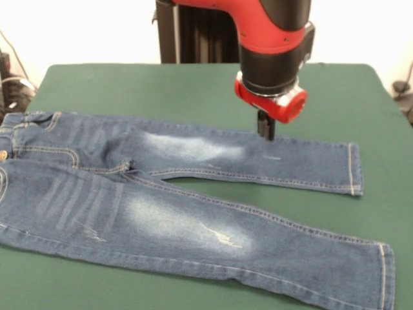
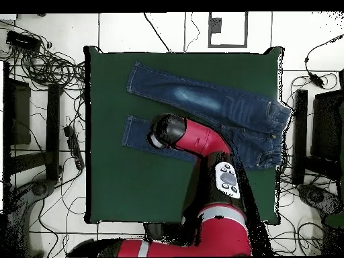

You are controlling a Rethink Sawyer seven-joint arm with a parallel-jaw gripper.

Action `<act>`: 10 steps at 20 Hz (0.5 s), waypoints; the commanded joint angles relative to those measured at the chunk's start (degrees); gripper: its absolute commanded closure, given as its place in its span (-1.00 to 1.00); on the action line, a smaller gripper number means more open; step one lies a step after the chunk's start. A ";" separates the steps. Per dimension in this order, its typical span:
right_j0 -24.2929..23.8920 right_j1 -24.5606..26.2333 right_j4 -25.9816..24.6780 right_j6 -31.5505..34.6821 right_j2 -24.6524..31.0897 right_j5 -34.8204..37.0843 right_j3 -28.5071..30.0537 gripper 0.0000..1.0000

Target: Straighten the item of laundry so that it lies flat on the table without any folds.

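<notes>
Red and black arm (image 1: 271, 39) reaching down from above, wrist vertical, red collar ring at its lower end. Narrow black gripper (image 1: 266, 129) pointing straight down; fingers read as a single dark stub, pressed together. Overhead: forearm angled across the tabletop, away from the base-side edge.

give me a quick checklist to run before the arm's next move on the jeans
1. Small blue denim jeans flat, no folds: ok, both legs look spread out.
2. Far leg lies straight: ok.
3. Near leg lies straight: ok.
4. Jeans fully on the dark green felt table: not ok in the overhead view, the waistband reaches the table edge.
5. Gripper clear of the fabric: cannot tell, its tip meets the far leg's upper edge in the image.
6. Jaws open or shut: shut.
</notes>
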 commanded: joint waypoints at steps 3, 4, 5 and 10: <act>-5.29 8.33 -2.51 2.88 9.29 -17.12 8.42 1.00; -6.08 9.94 -2.77 2.76 10.35 -19.09 7.61 1.00; -6.13 10.82 -3.05 3.08 10.48 -19.92 6.73 1.00; -6.20 12.99 -3.98 3.43 10.50 -21.85 3.70 1.00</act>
